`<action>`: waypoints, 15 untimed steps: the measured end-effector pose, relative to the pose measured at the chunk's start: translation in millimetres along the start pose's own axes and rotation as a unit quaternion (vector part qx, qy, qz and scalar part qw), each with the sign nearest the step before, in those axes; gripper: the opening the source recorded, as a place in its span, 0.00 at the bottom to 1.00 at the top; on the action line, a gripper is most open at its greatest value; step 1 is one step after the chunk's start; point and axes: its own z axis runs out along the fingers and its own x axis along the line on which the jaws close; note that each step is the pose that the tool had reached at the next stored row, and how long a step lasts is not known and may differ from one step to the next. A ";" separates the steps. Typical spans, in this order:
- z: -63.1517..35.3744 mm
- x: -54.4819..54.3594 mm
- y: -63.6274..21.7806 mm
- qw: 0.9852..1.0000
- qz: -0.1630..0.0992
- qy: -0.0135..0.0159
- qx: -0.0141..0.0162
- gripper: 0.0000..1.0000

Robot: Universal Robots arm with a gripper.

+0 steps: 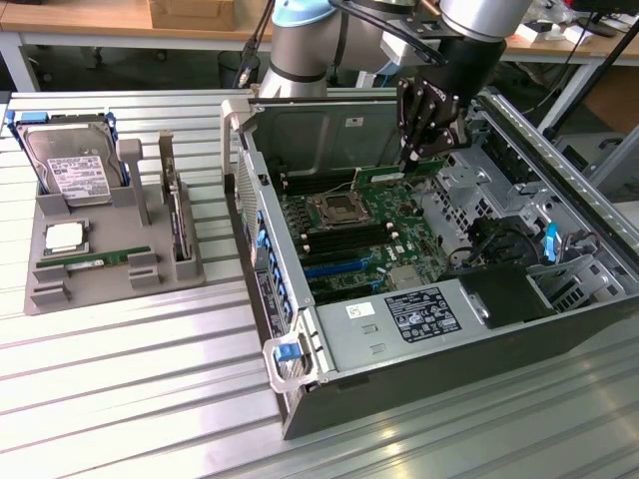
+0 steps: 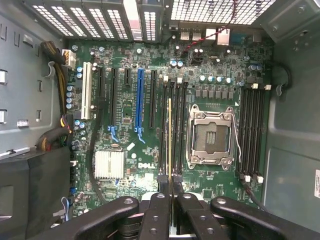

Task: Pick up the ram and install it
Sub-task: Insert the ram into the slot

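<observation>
The arm (image 1: 300, 55) is silver-grey with pale blue caps (image 1: 300, 12). Black cables (image 1: 384, 22) run beside its black, pin-jointed gripper (image 1: 414, 152).

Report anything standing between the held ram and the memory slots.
Nothing visible does. The gripper holds the ram edge-on over the empty slots beside the CPU socket; no cable crosses them.
</observation>
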 end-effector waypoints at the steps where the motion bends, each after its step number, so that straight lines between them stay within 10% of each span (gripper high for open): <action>1: 0.2 0.0 0.0 1.000 0.000 0.000 0.000 0.12; 15: 4.4 0.1 -0.1 1.000 0.000 0.000 0.000 0.12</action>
